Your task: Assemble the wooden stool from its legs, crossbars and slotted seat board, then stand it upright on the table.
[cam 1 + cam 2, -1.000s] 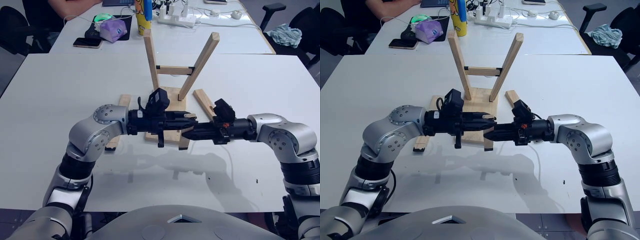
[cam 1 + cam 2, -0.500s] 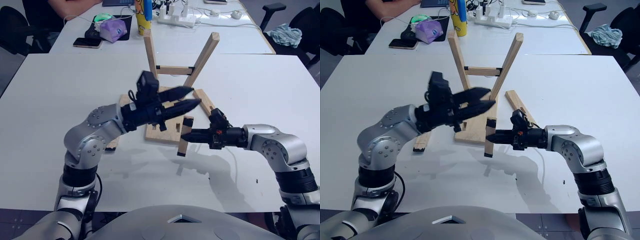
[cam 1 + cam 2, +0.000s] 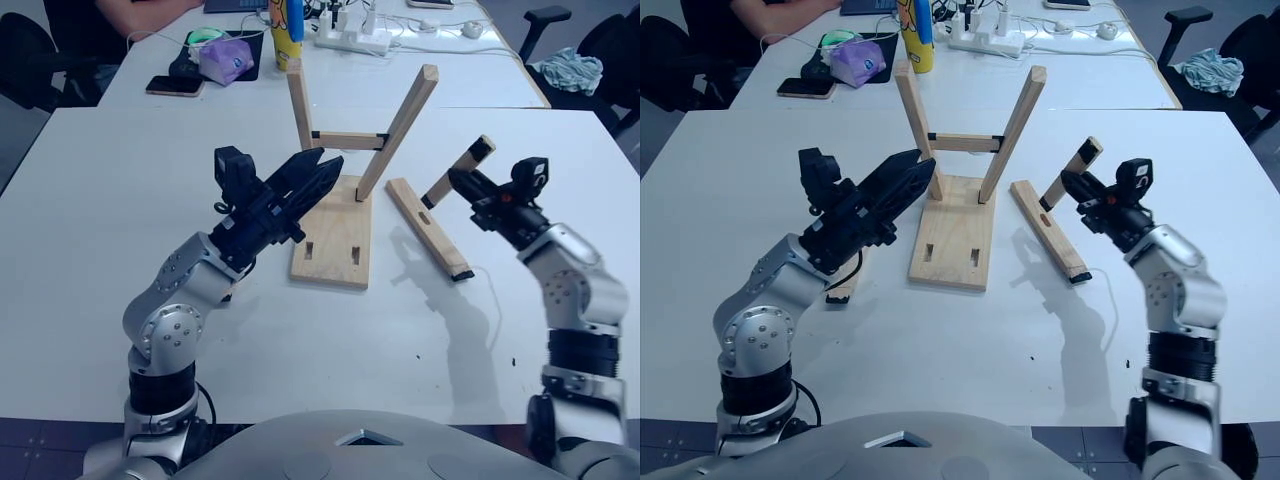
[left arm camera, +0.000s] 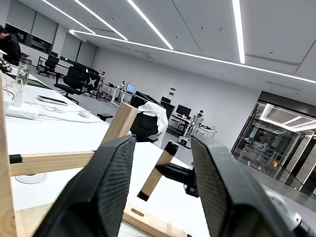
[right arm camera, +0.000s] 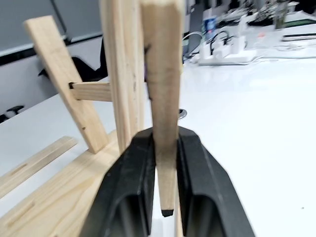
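Left eye view: right pincer (image 3: 466,186) grasps one black-tipped wooden crossbar (image 3: 479,154); left pincer (image 3: 330,168) released; two upright legs (image 3: 300,120) stand in one pale slotted seat board (image 3: 335,255); one loose leg (image 3: 428,228) lies alongside.

Table (image 3: 120,170) bears seat board (image 3: 330,250); loose leg (image 3: 428,228) beside.
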### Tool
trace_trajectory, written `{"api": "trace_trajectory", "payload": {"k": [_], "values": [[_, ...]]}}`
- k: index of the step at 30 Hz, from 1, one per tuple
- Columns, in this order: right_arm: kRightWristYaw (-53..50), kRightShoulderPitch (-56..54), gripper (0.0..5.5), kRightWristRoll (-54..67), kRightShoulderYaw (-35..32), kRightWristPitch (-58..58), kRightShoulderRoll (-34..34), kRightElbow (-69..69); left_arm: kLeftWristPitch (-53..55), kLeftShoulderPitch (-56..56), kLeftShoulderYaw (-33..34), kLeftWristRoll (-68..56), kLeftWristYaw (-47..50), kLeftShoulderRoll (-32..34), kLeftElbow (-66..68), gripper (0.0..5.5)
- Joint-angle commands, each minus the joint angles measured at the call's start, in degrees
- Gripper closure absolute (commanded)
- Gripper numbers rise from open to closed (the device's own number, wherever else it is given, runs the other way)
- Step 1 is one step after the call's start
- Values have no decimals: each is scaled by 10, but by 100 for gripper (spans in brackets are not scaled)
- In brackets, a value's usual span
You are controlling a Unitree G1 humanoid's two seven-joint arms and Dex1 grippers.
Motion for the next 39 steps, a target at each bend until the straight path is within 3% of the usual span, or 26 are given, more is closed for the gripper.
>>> {"api": "trace_trajectory", "payload": {"k": [1,5,15,39], "values": [[-32,10,507,-33,3,-45,28,18,-16,4,-19,18,6,-12,13,345],[-56,9,507,-66,3,-103,50,57,-25,5,-28,24,8,-22,20,345],[-54,1,507,-88,8,-115,47,110,-33,7,-33,28,10,-22,29,345],[-73,49,507,-136,39,-72,34,61,-47,19,-23,37,24,-16,26,345]]}}
